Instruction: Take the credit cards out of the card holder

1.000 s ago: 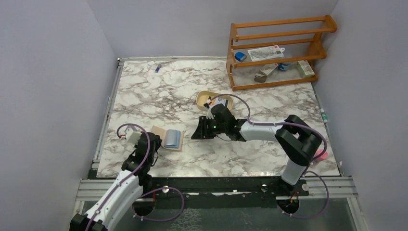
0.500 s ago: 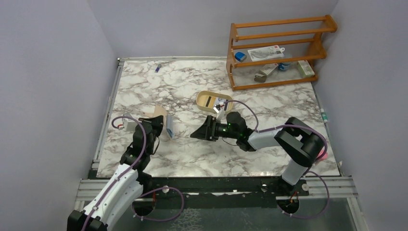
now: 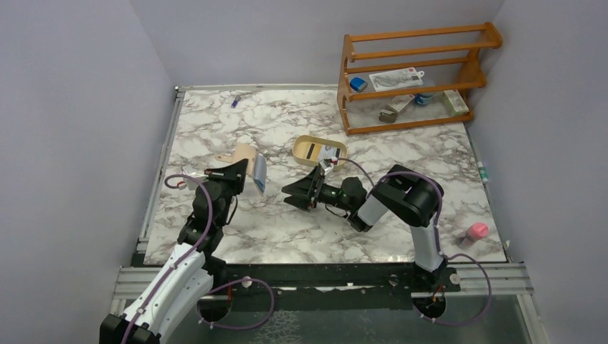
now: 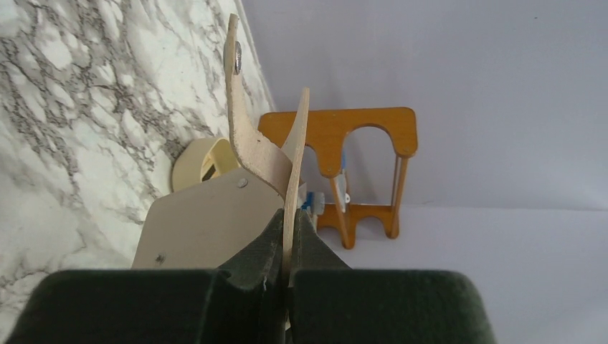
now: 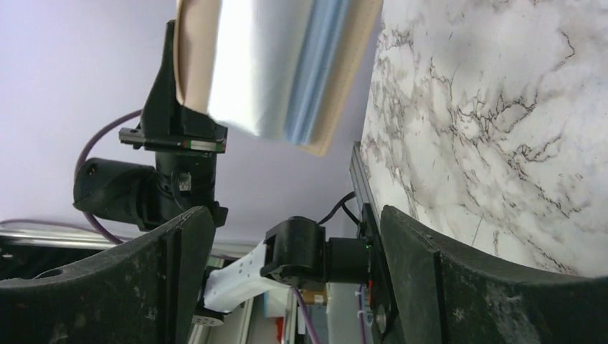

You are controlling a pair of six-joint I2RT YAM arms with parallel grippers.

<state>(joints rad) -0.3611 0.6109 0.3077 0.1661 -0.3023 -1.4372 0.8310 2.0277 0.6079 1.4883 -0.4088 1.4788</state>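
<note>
- Pinched tight in left gripper (image 4: 287,247): card holder (image 3: 242,156) flap, held above table (image 3: 287,122), on edge.
- Spread wide, empty: right gripper (image 3: 295,193).
- Showing at holder's open side: credit cards (image 3: 259,174), just left of right gripper, apart.

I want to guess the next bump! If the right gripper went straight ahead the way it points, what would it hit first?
Probably the card holder that the left gripper holds up, credit cards showing toward it. Depth is hard to judge.

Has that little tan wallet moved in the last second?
Yes. The card holder, clamped in the left gripper, now stands lifted, farther back and nearer the oval tray.
</note>
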